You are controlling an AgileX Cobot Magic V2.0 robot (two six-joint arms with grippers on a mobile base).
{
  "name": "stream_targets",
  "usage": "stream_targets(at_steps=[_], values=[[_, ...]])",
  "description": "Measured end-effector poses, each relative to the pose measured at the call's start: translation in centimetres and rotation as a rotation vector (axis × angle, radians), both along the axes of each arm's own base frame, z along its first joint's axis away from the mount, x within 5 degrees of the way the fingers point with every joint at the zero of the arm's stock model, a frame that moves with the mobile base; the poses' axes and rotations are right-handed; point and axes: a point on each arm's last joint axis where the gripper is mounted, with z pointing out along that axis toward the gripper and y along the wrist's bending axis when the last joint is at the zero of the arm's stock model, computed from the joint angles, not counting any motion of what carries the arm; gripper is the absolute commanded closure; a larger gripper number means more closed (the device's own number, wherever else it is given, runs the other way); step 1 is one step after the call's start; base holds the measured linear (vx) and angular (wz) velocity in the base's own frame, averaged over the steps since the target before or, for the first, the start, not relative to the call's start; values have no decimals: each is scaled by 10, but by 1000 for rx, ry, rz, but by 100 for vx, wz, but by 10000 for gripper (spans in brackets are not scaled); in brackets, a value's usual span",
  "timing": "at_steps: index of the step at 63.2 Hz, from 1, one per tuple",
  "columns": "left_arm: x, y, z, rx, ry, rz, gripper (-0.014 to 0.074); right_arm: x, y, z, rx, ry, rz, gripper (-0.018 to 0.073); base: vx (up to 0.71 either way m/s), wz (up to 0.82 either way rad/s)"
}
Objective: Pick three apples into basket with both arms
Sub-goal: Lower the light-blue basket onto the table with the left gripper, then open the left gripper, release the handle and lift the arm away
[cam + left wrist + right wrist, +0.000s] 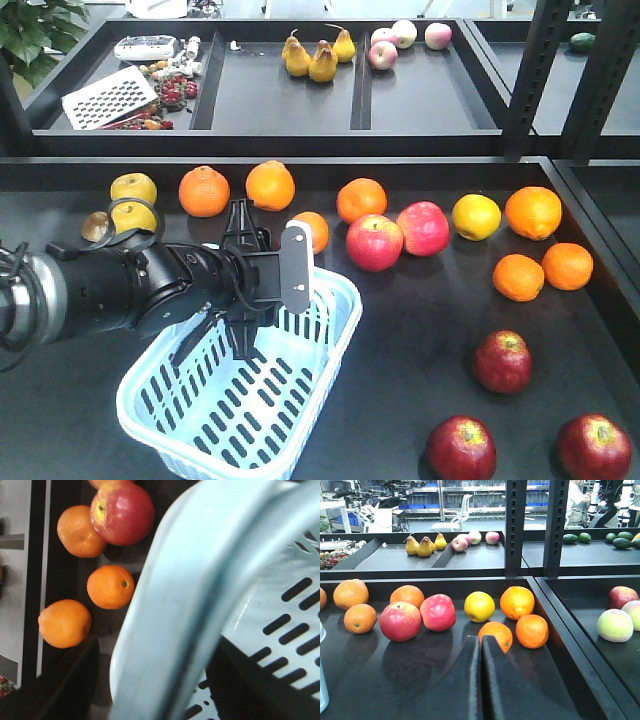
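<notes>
Three dark red apples lie at the front right of the black tray: one (503,361) farther back, two (461,447) (595,447) at the front edge. The pale blue basket (150,405) stands at front centre-left and holds nothing. My left gripper (240,280) is open, one finger up and one down, and straddles the basket's far rim. In the left wrist view the pale blue handle (170,615) runs between the two black fingers (65,685) with gaps showing. My right gripper (481,639) is shut and empty, low over the tray; it is out of the front view.
Two pinkish-red apples (374,242) (423,228), several oranges (533,212) and a yellow fruit (476,216) lie across the tray's back. Pears (322,62) sit in the rear tray. Black shelf posts (540,70) stand at the right. A tray wall (570,645) runs right of my right gripper.
</notes>
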Motion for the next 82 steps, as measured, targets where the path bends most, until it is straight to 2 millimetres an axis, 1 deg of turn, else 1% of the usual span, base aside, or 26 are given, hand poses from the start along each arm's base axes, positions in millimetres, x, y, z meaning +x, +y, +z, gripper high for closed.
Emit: stream_targets(at_steps=[9,19,31,47,65,74,82], values=[[-4,3,5,20,22,18,155,0,0,0,0,0,0,568,0,0],[-7,6,13,5,28,43,155,0,0,0,0,0,0,568,0,0],[-12,10,33,-28,-2,58,155,0,0,0,0,0,0,568,0,0],[-21,18,53,-24,-6,82,155,0,0,0,0,0,0,568,0,0],[-36,29,68,-41,78,155,155,0,0,0,0,0,0,568,0,0],[-45,35,85,-90,71,191,155,0,0,0,0,0,0,568,0,0],[-56,43,109,-188,46,245,155,0,0,0,0,0,0,568,0,0]])
